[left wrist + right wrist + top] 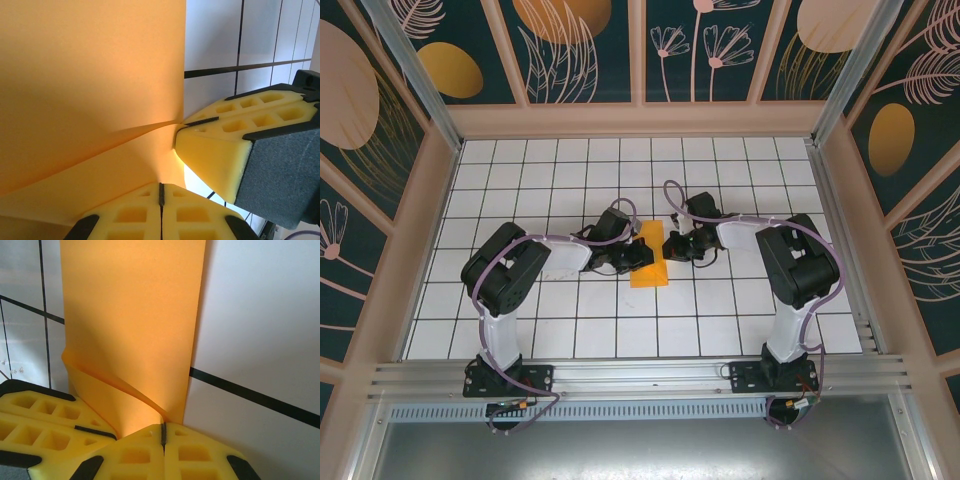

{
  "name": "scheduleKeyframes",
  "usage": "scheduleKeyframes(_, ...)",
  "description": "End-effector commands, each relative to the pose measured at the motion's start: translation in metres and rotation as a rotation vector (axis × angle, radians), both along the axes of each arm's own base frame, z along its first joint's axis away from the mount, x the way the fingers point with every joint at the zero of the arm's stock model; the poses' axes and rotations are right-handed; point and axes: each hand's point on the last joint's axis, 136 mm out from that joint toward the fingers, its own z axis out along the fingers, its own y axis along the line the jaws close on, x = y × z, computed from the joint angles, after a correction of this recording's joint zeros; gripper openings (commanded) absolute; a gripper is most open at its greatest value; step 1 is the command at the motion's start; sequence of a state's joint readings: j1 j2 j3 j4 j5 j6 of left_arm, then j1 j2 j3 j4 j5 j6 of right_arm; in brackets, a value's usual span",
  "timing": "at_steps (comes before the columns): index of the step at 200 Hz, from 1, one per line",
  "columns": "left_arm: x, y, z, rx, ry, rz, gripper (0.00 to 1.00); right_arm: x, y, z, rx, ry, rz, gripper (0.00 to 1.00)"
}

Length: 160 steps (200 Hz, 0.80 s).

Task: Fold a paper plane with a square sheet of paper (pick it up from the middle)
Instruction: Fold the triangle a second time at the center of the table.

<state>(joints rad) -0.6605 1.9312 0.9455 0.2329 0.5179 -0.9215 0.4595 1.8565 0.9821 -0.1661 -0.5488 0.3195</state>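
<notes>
White-tiled table (520, 300) bears the paper (649, 265) mid-fold, left gripper (160, 192) and right gripper (163, 432) both clenched on its lifted flap; next likely means pressing the crease flat.

Paper (650, 262) bright orange — table (570, 180) white, black grid — walls (610, 80) teal, leaf pattern.

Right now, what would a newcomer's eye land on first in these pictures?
The bright-orange paper, folded into a narrow strip, glows at the middle of the white grid table. The left gripper and right gripper flank it from either side, their yellow foam fingers shut on a lifted layer of it.
</notes>
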Motion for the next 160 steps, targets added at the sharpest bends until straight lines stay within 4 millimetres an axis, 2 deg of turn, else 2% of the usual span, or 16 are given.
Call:
scheduleKeyframes(1, -0.006, 0.005, -0.016, 0.039, 0.042, 0.01, 0.08, 0.002, -0.005, -0.008, -0.03, 0.018, 0.0, 0.01)
scheduleKeyframes(123, -0.014, 0.017, -0.03, 0.093, 0.073, 0.031, 0.06, 0.001, -0.005, -0.01, -0.035, 0.027, -0.001, 0.01)
scheduleKeyframes(144, -0.016, 0.019, -0.033, 0.104, 0.079, 0.034, 0.05, 0.001, -0.006, -0.008, -0.036, 0.03, -0.007, 0.04)
scheduleKeyframes(160, -0.017, 0.022, -0.035, 0.118, 0.083, 0.037, 0.04, 0.005, -0.005, 0.002, -0.027, 0.024, -0.02, 0.1)
